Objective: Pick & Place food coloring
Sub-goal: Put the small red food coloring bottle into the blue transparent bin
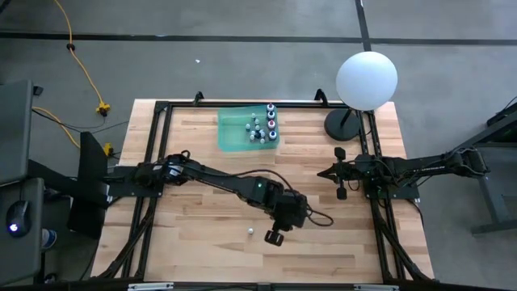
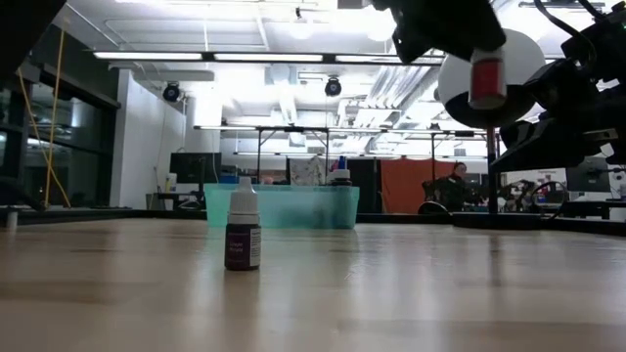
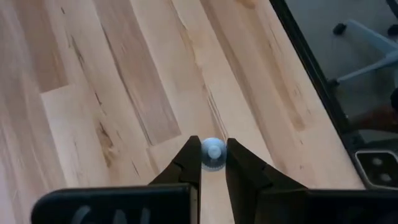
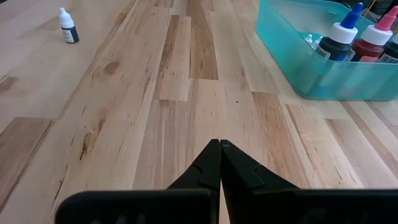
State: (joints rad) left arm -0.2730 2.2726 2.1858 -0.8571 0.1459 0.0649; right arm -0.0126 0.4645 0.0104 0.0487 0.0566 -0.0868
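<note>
- Wooden table (image 1: 202, 242) under bright workshop lighting, dark frame rails along its edges, grey floor around it
- Stood at the far middle of the table: teal bin (image 1: 230, 133), already loaded with a cluster of food coloring bottles (image 1: 262, 128), taller dark, red and blue-capped ones showing in the right wrist view (image 4: 339, 40)
- Stood alone on the near boards, upright and capped white: one dark-bodied bottle (image 2: 243, 235), seen from above as a pale dot (image 1: 250, 232) just left of the left arm's tip
- Reached out over the near centre of the table: left gripper (image 1: 275, 237), fingers nearly together and pinching a small bottle (image 3: 213, 154) by its sides, white cap facing the wrist camera
- Seen in the low view as lifted clear of the wood: that held bottle (image 2: 486, 76), red-labelled, hanging high at the right
- Parked at the right side near the base of the white globe lamp (image 1: 366, 79): right gripper (image 4: 219, 146), fingers pressed together on nothing
- Judged step: pick made and bottle raised, carry to the bin not yet begun
- Judged next move: a swing away toward the far side until over the teal bin, a descent into a free spot without knocking the bottles standing there, then a release
- Left afterwards, by the look of it: the lone dark bottle on the near boards
</note>
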